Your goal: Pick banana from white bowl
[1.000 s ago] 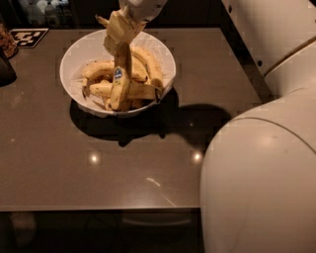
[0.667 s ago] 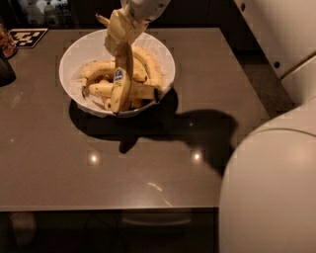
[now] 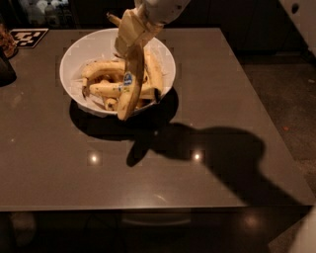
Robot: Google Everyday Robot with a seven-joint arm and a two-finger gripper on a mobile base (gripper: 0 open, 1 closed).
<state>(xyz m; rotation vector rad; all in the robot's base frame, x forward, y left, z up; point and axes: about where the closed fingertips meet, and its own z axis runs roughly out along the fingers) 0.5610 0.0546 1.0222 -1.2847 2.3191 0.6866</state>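
Far left: a dark object [image 3: 5,71] cut off by the frame's edge, and behind it a black-and-white marker [image 3: 28,37] lying flat near the back left corner of the table [image 3: 59,173]. Plenty of bare dark tabletop in front of the bowl and to its right, out to the front edge and the right edge, with two small glints of light on the surface. Beyond the right edge, speckled floor [image 3: 291,94].

Left of centre, toward the back: the bowl [image 3: 66,69], white, round and wide, holding a pile [image 3: 101,89] of yellow bananas. Before that pile in the view, the banana [image 3: 129,99]: long, curved, yellow with brown specks, dark at the lower tip, with a blue oval sticker [image 3: 128,79] near the middle. Hangs almost upright, upper end in the gripper, lower tip level with the bowl's near rim in the view; cannot tell whether it touches pile or rim.

Above it, the gripper [image 3: 131,42], tan fingers [image 3: 126,34] clenched on the banana's upper end, over the bowl. Slanting down from the top edge, the white arm [image 3: 160,7]. Right of the bowl, a broad shadow [image 3: 222,148] stretching toward the table's front right corner.
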